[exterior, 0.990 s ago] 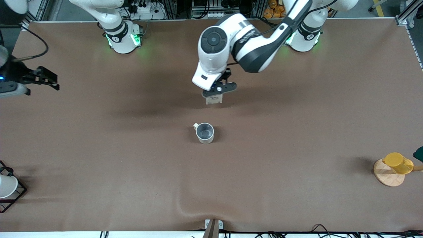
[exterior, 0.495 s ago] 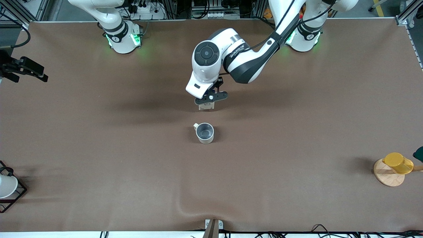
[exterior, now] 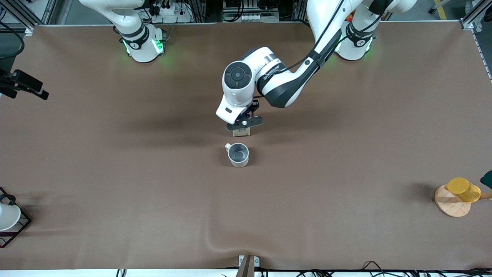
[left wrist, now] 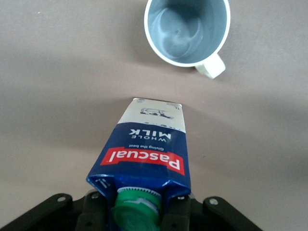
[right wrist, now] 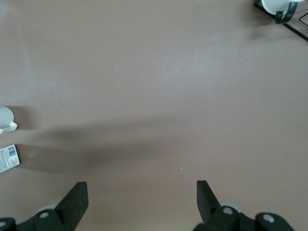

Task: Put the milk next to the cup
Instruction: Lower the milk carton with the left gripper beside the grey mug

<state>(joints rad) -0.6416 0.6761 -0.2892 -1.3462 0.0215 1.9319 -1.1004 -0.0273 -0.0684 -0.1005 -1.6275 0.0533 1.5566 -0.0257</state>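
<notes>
From the front, the left gripper point(exterior: 243, 124) holds the milk point(exterior: 241, 132) by its top just above the table point(exterior: 346, 154), close to the cup point(exterior: 238, 154) and on the side of it away from the camera, while the right gripper point(exterior: 23, 84) waits over the table edge at the right arm's end. In the left wrist view, dark fingers point(left wrist: 96, 211) clamp the carton's point(left wrist: 144, 154) gable beside its green cap point(left wrist: 136, 211), with the mug point(left wrist: 187, 31) near its base. In the right wrist view, that gripper's point(right wrist: 139, 202) fingers point(right wrist: 74, 202) stand wide apart over bare tabletop point(right wrist: 159, 86), holding nothing.
</notes>
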